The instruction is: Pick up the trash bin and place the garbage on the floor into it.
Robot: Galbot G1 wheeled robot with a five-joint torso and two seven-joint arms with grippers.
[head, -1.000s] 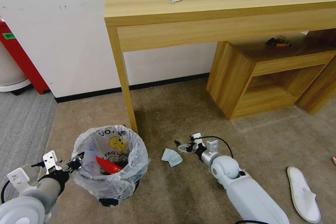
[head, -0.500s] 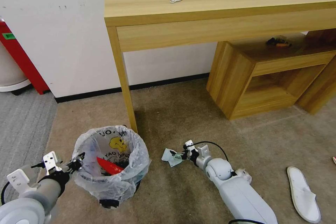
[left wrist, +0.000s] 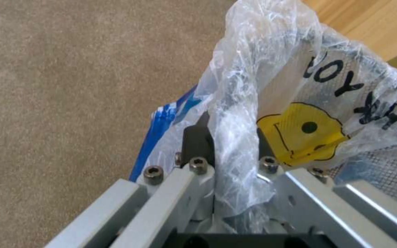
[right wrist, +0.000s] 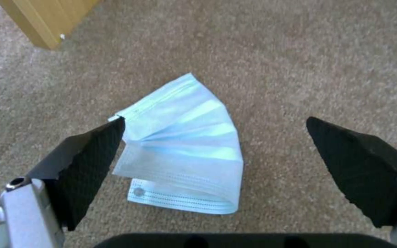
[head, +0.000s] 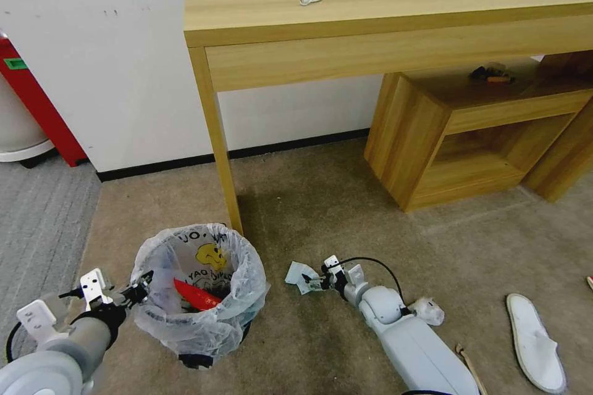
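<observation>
Left tool [left wrist: 230, 144] grips trash bin [head: 201, 296]; right tool [right wrist: 217, 151] straddles face mask [right wrist: 184, 144].

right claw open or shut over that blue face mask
Open. In the right wrist view the right claw has its two black fingers spread wide apart, with the folded face mask lying on the carpet between them.
</observation>
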